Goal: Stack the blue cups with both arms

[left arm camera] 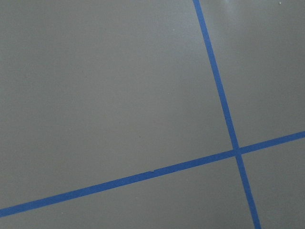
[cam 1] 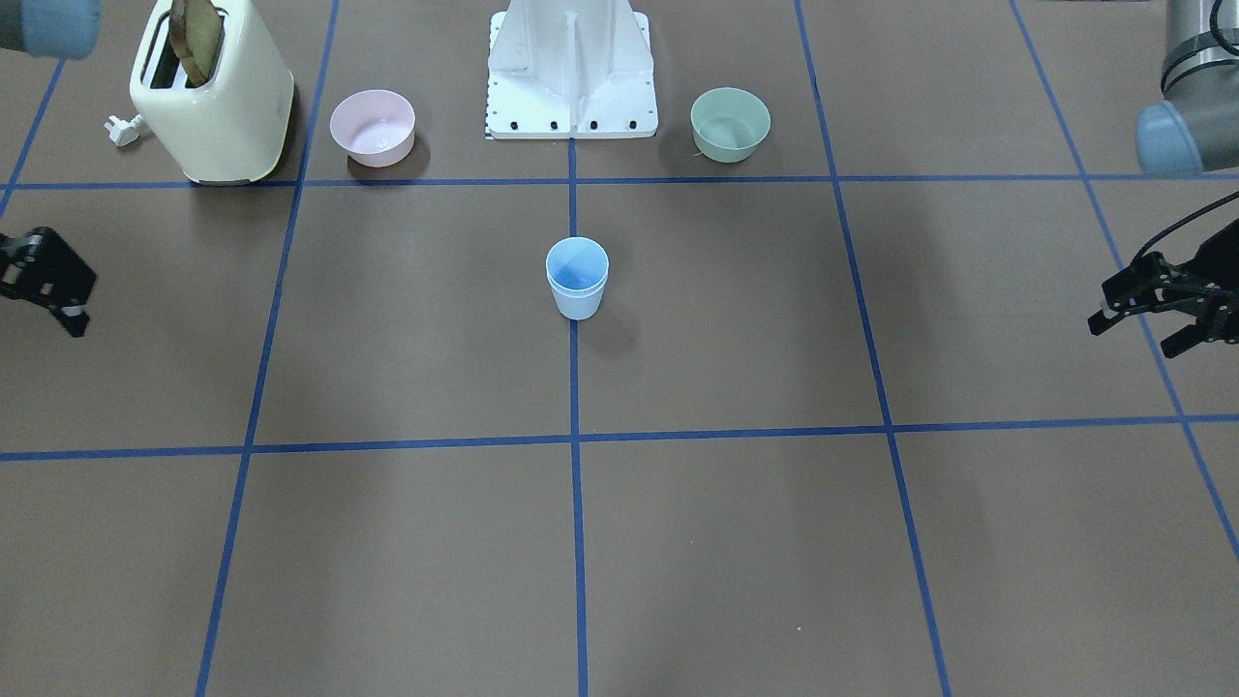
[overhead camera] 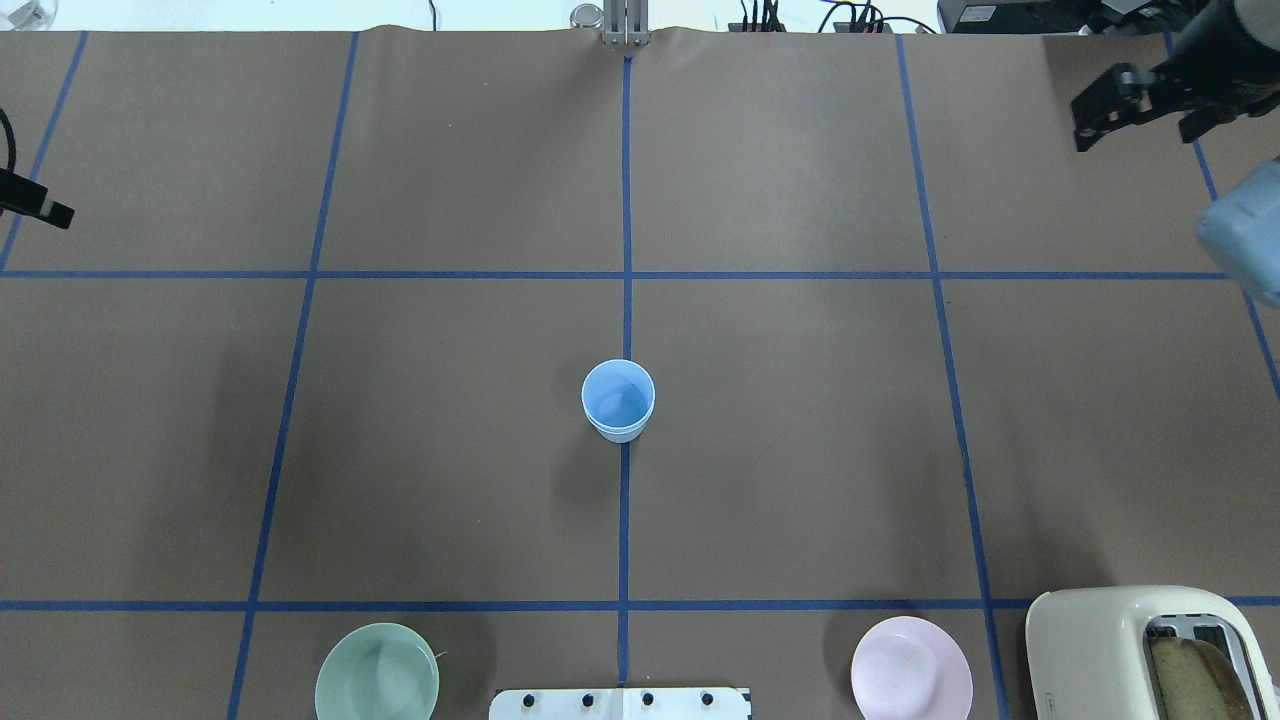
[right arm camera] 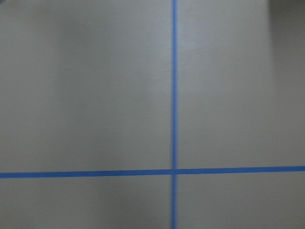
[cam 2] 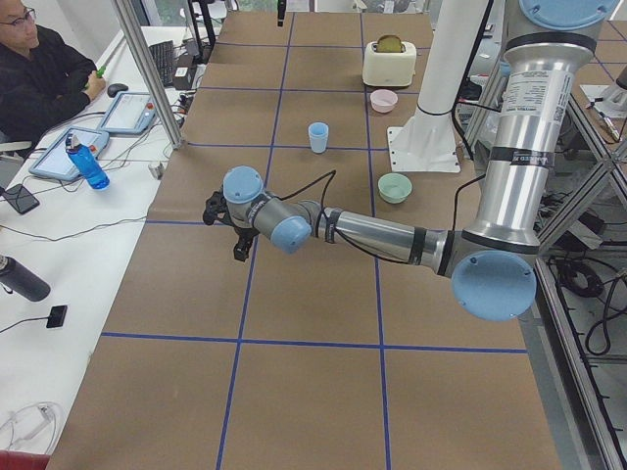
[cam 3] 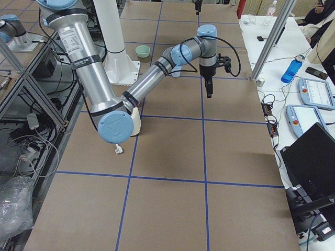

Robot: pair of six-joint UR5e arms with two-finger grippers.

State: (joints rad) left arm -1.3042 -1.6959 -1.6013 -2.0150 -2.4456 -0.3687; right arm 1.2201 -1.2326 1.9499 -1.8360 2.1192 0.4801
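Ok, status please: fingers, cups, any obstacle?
Left gripper and right gripper open, empty, wide apart. Blue cups nested, upright, centre. Pink bowl, green bowl, toaster stand apart.

The overhead view's left edge cuts off most of the black two-finger left gripper [overhead camera: 42,206], the front-facing view's left edge clips the black right gripper [cam 1: 66,293], the outer pale-blue plastic tumbler [cam 1: 578,302] hides the inner tumbler's [cam 1: 577,263] wall, and the right wrist view is blurred.
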